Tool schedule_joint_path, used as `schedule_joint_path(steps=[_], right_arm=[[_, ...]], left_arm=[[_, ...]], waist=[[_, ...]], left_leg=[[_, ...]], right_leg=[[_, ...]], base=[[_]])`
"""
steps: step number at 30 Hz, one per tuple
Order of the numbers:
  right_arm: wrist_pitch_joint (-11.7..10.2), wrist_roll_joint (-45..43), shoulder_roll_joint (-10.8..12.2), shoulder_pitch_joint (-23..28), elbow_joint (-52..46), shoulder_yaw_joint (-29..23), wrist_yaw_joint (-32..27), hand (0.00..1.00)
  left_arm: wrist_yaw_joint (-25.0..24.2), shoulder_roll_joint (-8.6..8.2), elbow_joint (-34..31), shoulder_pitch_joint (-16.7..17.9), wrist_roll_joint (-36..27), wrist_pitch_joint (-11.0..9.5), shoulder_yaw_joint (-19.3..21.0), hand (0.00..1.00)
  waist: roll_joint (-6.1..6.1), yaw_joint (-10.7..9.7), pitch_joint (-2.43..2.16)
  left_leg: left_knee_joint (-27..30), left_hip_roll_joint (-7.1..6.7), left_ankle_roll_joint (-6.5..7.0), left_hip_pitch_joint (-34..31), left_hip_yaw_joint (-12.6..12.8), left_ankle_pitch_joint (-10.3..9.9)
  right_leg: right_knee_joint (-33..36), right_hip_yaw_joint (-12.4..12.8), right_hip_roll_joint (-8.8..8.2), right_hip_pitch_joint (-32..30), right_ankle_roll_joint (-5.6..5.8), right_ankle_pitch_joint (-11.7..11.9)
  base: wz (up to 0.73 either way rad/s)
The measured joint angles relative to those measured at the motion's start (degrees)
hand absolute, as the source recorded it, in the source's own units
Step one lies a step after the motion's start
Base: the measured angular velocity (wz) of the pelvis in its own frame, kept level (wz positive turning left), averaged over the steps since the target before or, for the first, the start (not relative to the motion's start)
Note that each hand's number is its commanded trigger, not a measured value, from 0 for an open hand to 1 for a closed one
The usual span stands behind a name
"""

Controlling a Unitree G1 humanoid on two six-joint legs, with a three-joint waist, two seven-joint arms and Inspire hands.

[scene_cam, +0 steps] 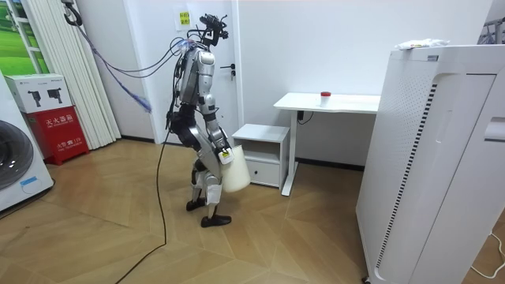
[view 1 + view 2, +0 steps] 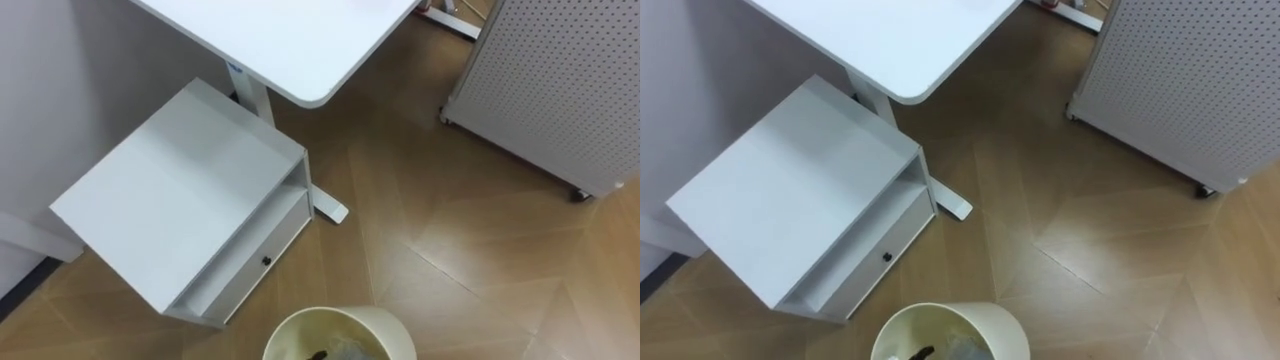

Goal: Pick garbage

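Beside the white cabinet [image 2: 180, 190], cream bin [image 2: 340, 314] at the right hand [image 1: 225, 155], fingers' hold unclear

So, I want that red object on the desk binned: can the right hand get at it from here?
Probably not: the red object lies far along the white desk, the side cabinet stands between, and the right hand is low at the bin.
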Motion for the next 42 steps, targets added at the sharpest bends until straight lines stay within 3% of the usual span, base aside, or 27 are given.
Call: schedule_joint_path(steps=[5, 9, 13, 20, 23, 25, 26, 27, 29, 32, 36, 38, 42], right_arm=[[0.12, -0.4, -0.48, -0.02, 0.12, -0.43, 0.56, 1.0], [0.32, -0.28, -0.77, -0.01, 0.81, -0.96, 0.57, 1.0], [0.32, 0.32, -1.26, 0.11, 1.9, -1.24, 0.87, 1.0], [0.36, 3.42, -3.87, 2.5, 2.07, -3.92, 3.09, 1.0], [0.35, 4.71, -4.16, 3.51, 1.61, -5.13, 3.07, 1.0], [0.42, 4.6, -4.4, 4.49, 1.17, -6.73, 3.05, 1.0], [0.43, 4.36, -4.73, 5.29, 0.8, -7.26, 3.01, 1.0], [0.47, 3.82, -4.91, 6.19, 0.2, -8.19, 2.97, 1.0], [0.48, 2.55, -4.97, 7.31, -0.45, -9.47, 2.86, 1.0], [0.47, 2.38, -4.86, 9.53, -2.41, -9.7, 2.89, 1.0], [0.55, -0.51, -4.74, 10.03, -2.5, -10.18, 3.84, 1.0], [0.54, -1.01, -4.69, 10.07, -2.66, -10.78, 4.3, 1.0], [0.53, -0.97, -4.79, 10.25, -2.64, -11.07, 4.54, 1.0]], left_arm=[[0.15, 0.6, -1.67, -0.24, 1.07, 0.0, 1.01, 0.0], [0.55, 0.67, -2.31, -0.55, 1.8, 0.0, 1.85, 0.0], [0.56, 0.85, -3.34, -0.52, 2.28, -0.12, 1.92, 0.0], [0.6, 3.1, -12.69, -0.01, 4.6, -1.18, 1.97, 0.0], [0.78, 4.73, -17.16, 0.19, 5.5, -1.99, 1.93, 0.0], [0.82, 6.02, -21.61, 1.01, 5.8, -2.08, 1.95, 0.0], [1.02, 6.71, -24.07, 1.25, 5.71, -2.42, 2.03, 0.0], [1.36, 6.64, -25.3, 1.25, 5.51, -2.69, 2.47, 0.0], [1.83, 6.27, -25.46, 1.31, 5.51, -2.88, 3.39, 0.0], [2.83, 6.48, -25.48, 2.4, 5.46, -3.3, 4.72, 0.0], [3.77, 6.43, -27.14, 4.42, 5.65, -3.39, 9.17, 0.0], [4.6, 6.8, -29.75, 5.39, 5.51, -3.54, 11.5, 0.0], [6.83, 6.98, -33.9, 6.22, 5.38, -4.99, 14.22, 0.0]], waist=[[0.37, -0.01, 0.28], [0.63, -0.1, 0.93], [0.62, -0.22, 0.94], [0.64, -0.8, 0.81], [0.67, -2.45, 0.6], [0.6, -3.04, 0.18], [0.6, -3.14, -0.35], [0.52, -3.25, -0.69], [0.39, -3.3, -0.93], [-0.39, -3.07, -1.7], [-0.89, -1.1, -1.96], [-1.14, -1.12, -2.01], [-1.6, -1.35, -2.17]], left_leg=[[-0.15, 0.05, 0.0, 0.98, -0.03, 0.0], [-0.95, -0.12, 0.0, 3.23, 0.21, 0.0], [-2.32, -0.19, -0.03, 5.86, 0.15, 0.0], [-5.72, -0.99, -0.14, 13.59, 0.25, 0.1], [-6.49, -1.06, -0.12, 16.72, 0.2, 0.08], [-7.44, -1.23, -0.12, 18.81, 0.22, 0.08], [-8.11, -1.35, -0.12, 19.9, 0.2, 0.09], [-8.89, -1.54, -0.12, 21.38, 0.26, 0.09], [-10.47, -1.86, -0.09, 24.22, 0.66, 0.1], [-11.83, -1.84, -0.1, 27.7, 3.22, 0.1], [-15.25, -1.03, -0.1, 32.31, 8.52, 0.1], [-15.6, -0.86, -0.13, 32.95, 9.84, 0.08], [-16.93, -0.62, -0.26, 35.0, 11.67, 0.13]], right_leg=[[-0.1, -0.08, 0.09, 1.01, 0.03, -0.02], [-0.7, 0.21, 0.07, 2.95, 0.19, -0.1], [-1.43, 0.4, 0.22, 5.45, 0.43, -0.16], [-3.25, 0.5, 0.21, 12.38, 1.18, -0.45], [-4.58, 0.24, 0.22, 15.95, 1.66, -0.73], [-5.3, 0.27, 0.25, 17.89, 1.92, -0.86], [-5.95, 0.23, 0.28, 18.96, 2.08, -0.87], [-6.21, 0.27, 0.26, 20.16, 2.24, -0.94], [-6.98, 0.42, 0.38, 22.32, 2.45, -0.95], [-7.94, 0.21, 0.81, 24.52, 2.59, -0.89], [-8.97, -0.62, 1.36, 25.77, 2.3, 0.85], [-9.15, -1.85, 1.25, 25.79, 2.02, 1.41], [-10.27, -1.9, 1.93, 26.8, 1.75, 2.36]], base=[[0.0], [-0.02], [0.0], [0.0], [0.01], [0.0], [0.0], [-0.04], [-0.15], [-0.35], [-0.66], [-0.47], [-0.29]])
